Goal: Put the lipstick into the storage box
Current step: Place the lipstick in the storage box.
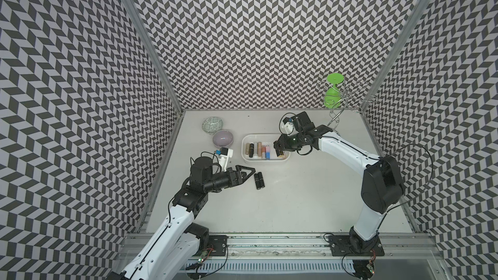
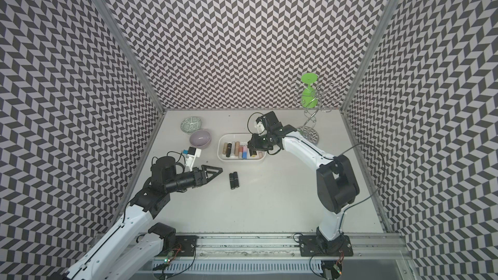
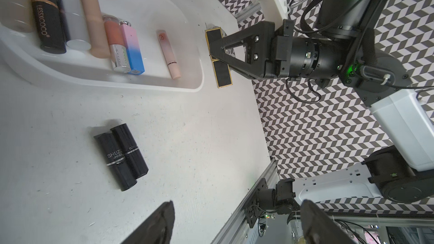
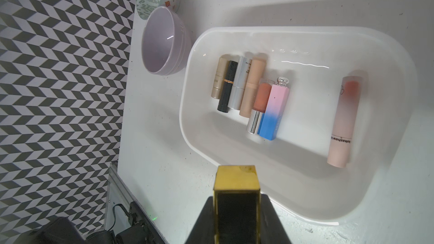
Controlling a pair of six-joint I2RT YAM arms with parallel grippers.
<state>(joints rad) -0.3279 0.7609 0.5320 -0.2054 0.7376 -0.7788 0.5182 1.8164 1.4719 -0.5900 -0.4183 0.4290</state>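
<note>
**Obstructions.** In both top views the right gripper (image 1: 279, 152) covers the right end of the storage box (image 1: 258, 161). The gold-and-black lipstick (image 4: 236, 184) it carries shows there only as a sliver. In the right wrist view the frame edge cuts off the lipstick's rear end and most of both fingers (image 4: 203, 219). In the left wrist view only the tips of the fingers (image 3: 162, 221) of the left gripper (image 1: 250, 171) show, and the outermost tube in the box is cropped.

**Right fingers.** They are clenched on the flat sides of the gold-and-black lipstick, and its gold end projects beyond them. The lipstick is held at the box's right end. It is higher than the rim, not down in the box.

**Left fingers.** They are spread wide and grasp nothing. Two black lipsticks (image 1: 259, 180) lie side by side, touching, on the surface near centre frame. They are just right of those fingertips, apart from them, and below the box.

**Box contents.** A row of six lipsticks (image 4: 252, 85) fills the left half. One pale pink tube (image 4: 344, 118) lies alone near the right end.
</note>
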